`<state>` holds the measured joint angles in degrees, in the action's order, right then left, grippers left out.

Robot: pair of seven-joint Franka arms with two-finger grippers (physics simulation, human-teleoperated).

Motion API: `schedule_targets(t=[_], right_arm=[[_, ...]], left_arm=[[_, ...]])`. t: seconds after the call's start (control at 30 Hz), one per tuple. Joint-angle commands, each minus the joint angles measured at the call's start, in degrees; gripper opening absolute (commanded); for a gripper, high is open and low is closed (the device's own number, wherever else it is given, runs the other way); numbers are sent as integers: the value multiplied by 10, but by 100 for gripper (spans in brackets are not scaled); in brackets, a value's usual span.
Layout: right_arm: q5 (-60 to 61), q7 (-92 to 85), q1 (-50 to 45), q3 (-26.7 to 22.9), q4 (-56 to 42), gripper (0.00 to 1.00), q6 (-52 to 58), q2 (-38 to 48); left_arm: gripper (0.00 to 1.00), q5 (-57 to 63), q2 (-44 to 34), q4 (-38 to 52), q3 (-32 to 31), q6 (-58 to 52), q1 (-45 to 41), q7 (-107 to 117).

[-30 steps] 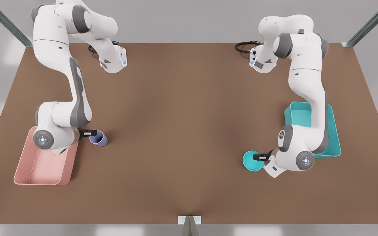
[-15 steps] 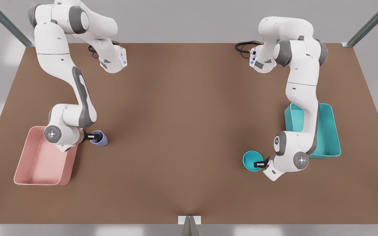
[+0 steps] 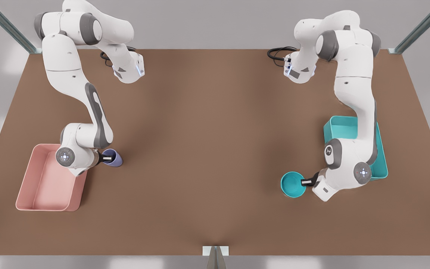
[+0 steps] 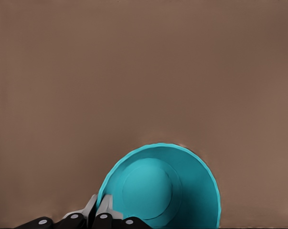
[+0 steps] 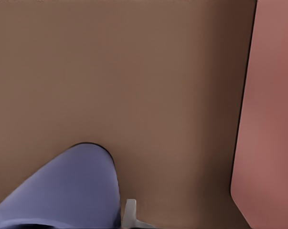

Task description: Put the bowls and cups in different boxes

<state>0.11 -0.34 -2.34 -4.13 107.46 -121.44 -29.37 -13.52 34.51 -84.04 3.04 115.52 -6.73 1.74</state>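
The teal bowl point(image 3: 292, 185) point(image 4: 163, 191) sits at the front view's right, just off the teal box point(image 3: 382, 164). My left gripper point(image 3: 306, 182) point(image 4: 100, 210) is shut on the bowl's rim, one finger inside and one outside. At the front view's left, the lavender cup point(image 3: 115, 158) point(image 5: 72, 186) stands beside the pink box point(image 3: 24, 186) point(image 5: 272, 119). My right gripper point(image 3: 106, 158) point(image 5: 122, 217) is shut on the cup's wall at the side nearest that box; one pale fingertip point(image 5: 129, 212) presses on the outside.
Both boxes lie on a brown table point(image 3: 207, 149), pink near the front-left corner and teal at the right edge. The left arm's forearm hangs over the teal box. Bare table lies between the two arms.
The left gripper has carried the bowl a little toward the teal box. The right arm has settled lower over the cup, which has stayed in place.
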Motion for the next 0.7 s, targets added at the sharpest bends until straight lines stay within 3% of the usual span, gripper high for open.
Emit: schedule_targets(t=[0.0, 0.07, 0.17, 0.33, 0.4, 0.5, 0.57, 0.67], right_arm=[[-1, 5, 0, 1, -5, 21, 4, 0], [2, 3, 0, 2, -10, 21, 5, 4], [26, -11, 1, 3, -61, 21, 79, 22], [16, -215, 37, -20, -216, 21, 167, 24], [13, -331, 37, -76, -245, 21, 176, 24], [12, -377, 53, -118, -247, 21, 165, 13], [18, -374, 70, -117, -247, 21, 133, -18], [46, -368, 95, -117, -248, 21, 84, -77]], left_arm=[[21, 57, -88, -38, 43, -118, -2, -7], [21, 99, -144, -43, 139, -207, 4, -32], [21, 117, -144, -100, 205, -136, 24, -80], [21, 123, -140, -272, 224, 36, 34, -111], [21, 119, -128, -289, 224, 76, 37, -111], [21, 106, -108, -289, 224, 95, 40, -111], [100, 106, -109, -285, 223, 90, 40, -111], [100, 114, -124, -251, 223, 25, 43, -114]])
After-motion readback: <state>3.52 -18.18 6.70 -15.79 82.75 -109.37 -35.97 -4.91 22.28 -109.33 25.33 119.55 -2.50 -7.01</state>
